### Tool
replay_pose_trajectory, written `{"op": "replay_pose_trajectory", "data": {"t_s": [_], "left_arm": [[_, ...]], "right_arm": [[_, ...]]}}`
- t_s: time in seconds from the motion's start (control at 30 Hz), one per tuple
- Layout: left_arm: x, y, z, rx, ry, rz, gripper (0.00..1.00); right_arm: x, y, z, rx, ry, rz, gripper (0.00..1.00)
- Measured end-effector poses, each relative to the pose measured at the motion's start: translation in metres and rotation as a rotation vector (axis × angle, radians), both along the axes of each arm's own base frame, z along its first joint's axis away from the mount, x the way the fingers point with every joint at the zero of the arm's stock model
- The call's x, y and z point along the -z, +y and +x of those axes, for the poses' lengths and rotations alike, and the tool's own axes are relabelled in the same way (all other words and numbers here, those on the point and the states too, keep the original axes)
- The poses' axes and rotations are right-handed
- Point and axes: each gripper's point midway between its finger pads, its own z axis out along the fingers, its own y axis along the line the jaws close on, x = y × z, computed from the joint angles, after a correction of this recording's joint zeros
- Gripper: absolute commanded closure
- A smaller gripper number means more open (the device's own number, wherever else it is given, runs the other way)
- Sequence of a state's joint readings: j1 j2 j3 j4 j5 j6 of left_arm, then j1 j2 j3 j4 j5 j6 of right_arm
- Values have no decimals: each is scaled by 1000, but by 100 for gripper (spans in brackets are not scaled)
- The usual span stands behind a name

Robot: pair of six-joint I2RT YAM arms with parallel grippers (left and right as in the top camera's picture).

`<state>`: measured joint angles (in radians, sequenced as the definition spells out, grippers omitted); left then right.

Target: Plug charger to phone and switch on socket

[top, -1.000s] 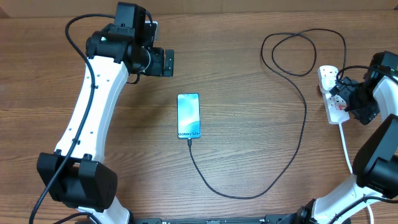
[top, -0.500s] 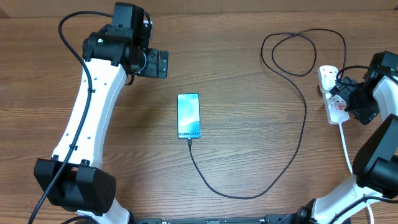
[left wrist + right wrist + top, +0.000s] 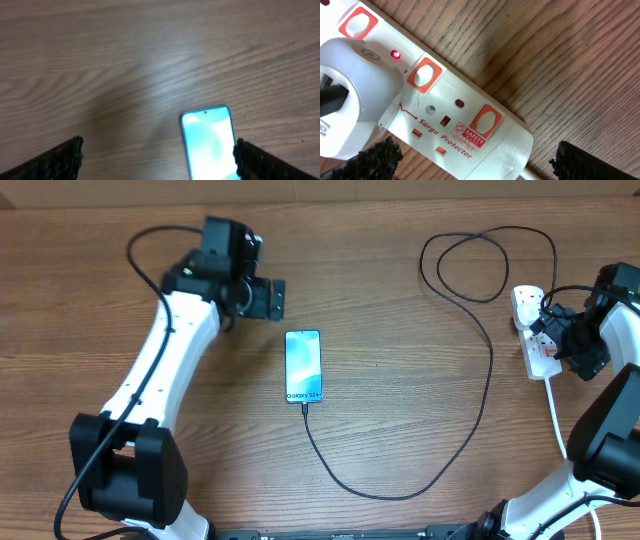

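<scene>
Phone (image 3: 303, 367) at surface centre, charger (image 3: 491, 365) tip at its 6 o'clock edge. Spread left jaws shifted nearer, now at phone's 11 o'clock. Spread right jaws over socket (image 3: 545, 360) at 3 o'clock. Red lamp (image 3: 395, 54) lit, so likely switched on.

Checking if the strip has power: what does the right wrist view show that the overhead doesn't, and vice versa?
Right wrist only: a red light glowing beside the white plug, and Surge Protector lettering. Overhead only: the phone with the black cable at its lower edge, and the left arm. Both: the white socket strip on the wooden table.
</scene>
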<state>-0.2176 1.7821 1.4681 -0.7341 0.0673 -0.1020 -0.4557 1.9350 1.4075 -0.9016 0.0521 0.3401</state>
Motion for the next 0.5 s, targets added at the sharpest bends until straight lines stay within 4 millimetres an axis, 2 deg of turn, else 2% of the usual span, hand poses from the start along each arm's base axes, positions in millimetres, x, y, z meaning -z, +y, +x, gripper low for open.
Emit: {"op": "replay_pose_trajectory", "data": {"t_s": [0.27, 0.37, 0.5], "left_arm": [[54, -26, -11, 66, -59, -38, 0], [64, -30, -17, 78, -74, -45, 0], [69, -34, -20, 93, -114, -65, 0]], "right_arm": [[0, 0, 0, 0, 1, 0, 0], [0, 0, 0, 0, 0, 0, 0], [0, 0, 0, 0, 0, 0, 0]]}}
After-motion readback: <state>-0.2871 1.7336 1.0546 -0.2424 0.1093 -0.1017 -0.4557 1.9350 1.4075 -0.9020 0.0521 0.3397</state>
